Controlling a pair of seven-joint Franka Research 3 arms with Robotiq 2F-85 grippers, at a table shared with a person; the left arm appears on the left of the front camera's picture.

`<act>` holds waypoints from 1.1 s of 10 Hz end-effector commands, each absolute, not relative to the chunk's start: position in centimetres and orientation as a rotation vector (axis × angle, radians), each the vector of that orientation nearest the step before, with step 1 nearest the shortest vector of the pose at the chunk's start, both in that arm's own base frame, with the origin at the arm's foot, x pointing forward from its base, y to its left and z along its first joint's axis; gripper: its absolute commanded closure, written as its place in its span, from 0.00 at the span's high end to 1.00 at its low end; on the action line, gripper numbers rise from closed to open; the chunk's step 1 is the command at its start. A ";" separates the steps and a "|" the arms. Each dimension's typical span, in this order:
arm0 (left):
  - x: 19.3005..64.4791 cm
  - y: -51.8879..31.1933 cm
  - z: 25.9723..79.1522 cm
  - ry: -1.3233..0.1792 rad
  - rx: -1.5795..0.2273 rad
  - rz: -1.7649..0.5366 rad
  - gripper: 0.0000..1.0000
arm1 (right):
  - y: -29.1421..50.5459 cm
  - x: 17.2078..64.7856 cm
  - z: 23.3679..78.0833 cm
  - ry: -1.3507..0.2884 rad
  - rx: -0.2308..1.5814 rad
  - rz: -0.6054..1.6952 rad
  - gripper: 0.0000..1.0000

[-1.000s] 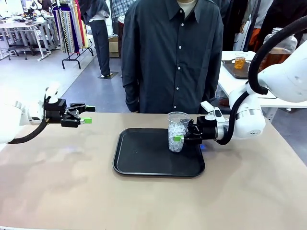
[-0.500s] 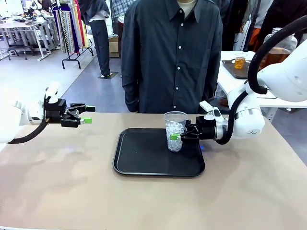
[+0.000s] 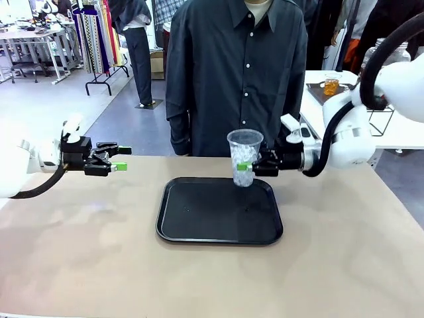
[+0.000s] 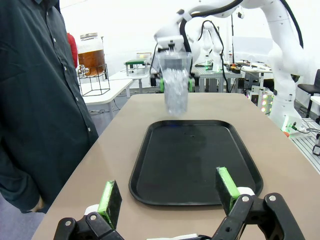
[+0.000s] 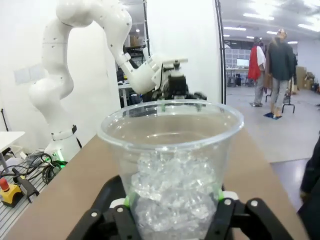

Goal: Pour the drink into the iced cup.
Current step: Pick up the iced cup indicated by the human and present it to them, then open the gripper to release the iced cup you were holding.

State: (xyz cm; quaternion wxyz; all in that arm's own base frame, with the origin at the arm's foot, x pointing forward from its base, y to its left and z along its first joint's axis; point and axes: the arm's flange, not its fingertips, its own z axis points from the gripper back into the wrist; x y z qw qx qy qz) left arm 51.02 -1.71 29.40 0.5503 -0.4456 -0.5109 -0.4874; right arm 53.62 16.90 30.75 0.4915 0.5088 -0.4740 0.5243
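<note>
The iced cup (image 3: pixel 244 154), clear plastic with ice in its lower half, hangs upright above the far edge of the black tray (image 3: pixel 199 225). My right gripper (image 3: pixel 247 167) is shut on its lower part, reaching in from the right. The right wrist view has the cup (image 5: pixel 172 155) up close, clamped between the gripper's (image 5: pixel 172 212) two fingers. My left gripper (image 3: pixel 120 159) stands open over the table's left side, nothing between its green pads (image 4: pixel 110 196). The drink, amber in a big glass jar (image 4: pixel 91 54), stands on a wire stand on a side table beyond the right arm.
A person in a dark shirt (image 3: pixel 238 73) stands at the table's far edge, right behind the tray. On the side table at the right sits a small cup of orange liquid (image 3: pixel 331 86). Bare tan table (image 3: pixel 99 258) spreads around the tray.
My right gripper has shut on the iced cup and raised it about straight up off the tray. The left arm has stayed still.
</note>
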 end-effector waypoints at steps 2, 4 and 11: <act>51.0 -1.8 29.6 -1.211 -1.062 -1.148 1.00 | 17.2 56.5 36.4 -1.134 1.232 1.287 0.65; 51.0 -1.8 29.6 -1.211 -1.062 -1.148 1.00 | 18.3 58.2 36.9 -1.042 1.222 1.272 0.65; 51.0 -1.8 29.6 -1.211 -1.062 -1.148 1.00 | 17.1 56.1 37.0 -1.173 1.224 1.288 0.65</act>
